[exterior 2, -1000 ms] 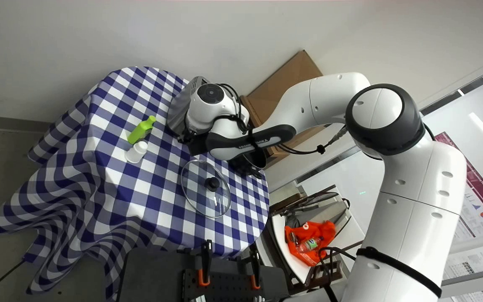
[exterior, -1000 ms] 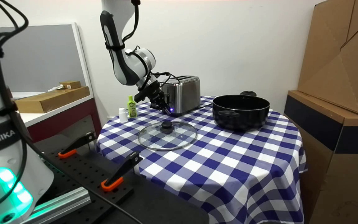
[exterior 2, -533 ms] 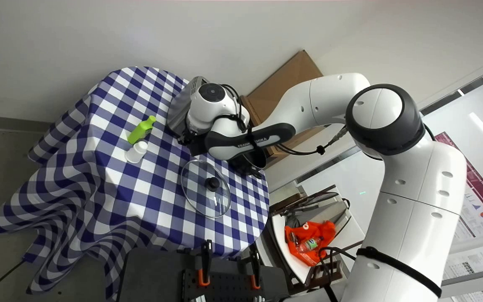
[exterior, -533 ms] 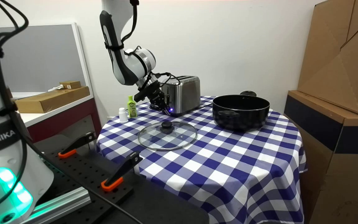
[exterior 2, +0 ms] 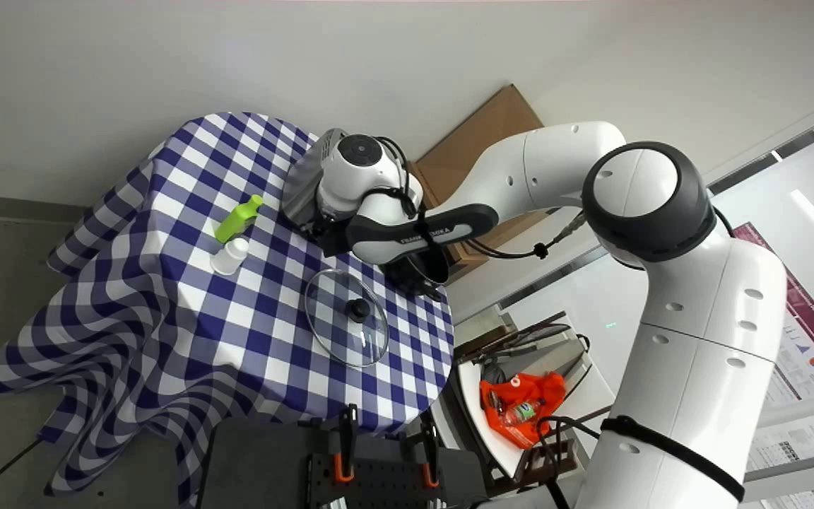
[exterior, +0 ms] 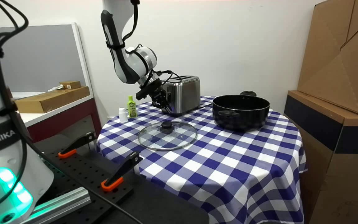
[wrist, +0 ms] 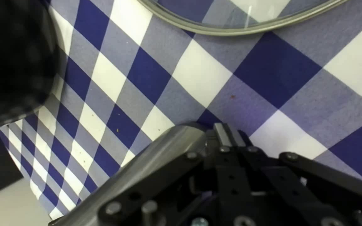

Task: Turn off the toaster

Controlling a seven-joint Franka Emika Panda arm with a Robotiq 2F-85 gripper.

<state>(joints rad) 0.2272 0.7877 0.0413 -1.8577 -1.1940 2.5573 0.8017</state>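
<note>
Toaster (exterior: 190, 93) upright on the checked cloth (exterior: 216, 161), near the wall (exterior: 244, 46); in an exterior view, behind the lid (exterior: 167, 137) and apart from the pot (exterior: 241, 115).

Gripper (wrist: 229, 133) tilted down, low at the darker end, fingers pressed together, nothing visibly pinched; touching metal or just short of it, impossible to tell. Controls hidden behind the gripper, so no telling on from off. Faint violet tint on the cloth just past the tips in the wrist view, perhaps from a lit button.

Probable step in hand: pressing a button with the tips as one blunt poker. Line up squarely first, then push straight in, slowly, along the fingers' own direction. Go light on force, for fear of shoving the toaster across the cloth or skidding off smooth metal. After the push, withdraw straight back and look for a change in the violet tint.
</note>
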